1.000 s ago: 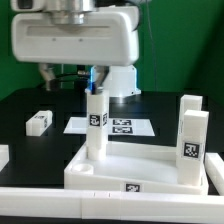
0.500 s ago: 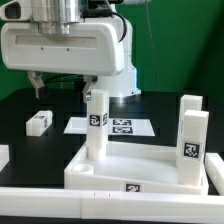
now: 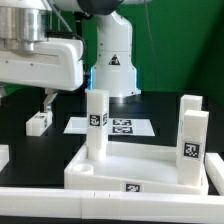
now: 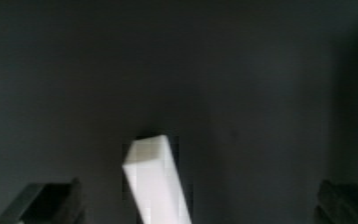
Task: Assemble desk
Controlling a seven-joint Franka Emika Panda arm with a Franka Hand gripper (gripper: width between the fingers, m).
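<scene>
The desk's white tabletop panel (image 3: 150, 165) lies rim-up near the front. Three white tagged legs stand in it: one at its left corner (image 3: 96, 125), two at its right (image 3: 190, 108) (image 3: 194, 148). A loose white leg (image 3: 40, 121) lies on the black table to the exterior view's left. My gripper (image 3: 27, 100) hangs open just above that loose leg, one grey finger (image 3: 47, 102) showing beside it. In the wrist view the loose leg (image 4: 153, 182) lies between the open fingers (image 4: 51, 203), nearer to one of them, with my gripper (image 4: 202, 205) holding nothing.
The marker board (image 3: 118, 126) lies flat behind the tabletop. A long white border rail (image 3: 60, 205) runs along the front edge and a small white piece (image 3: 3, 155) sits at the far left. The arm's white base (image 3: 112, 65) stands at the back.
My gripper has swung from above the left standing leg toward the exterior view's left and come lower, over the loose leg. It stays open. The parts have not moved.
</scene>
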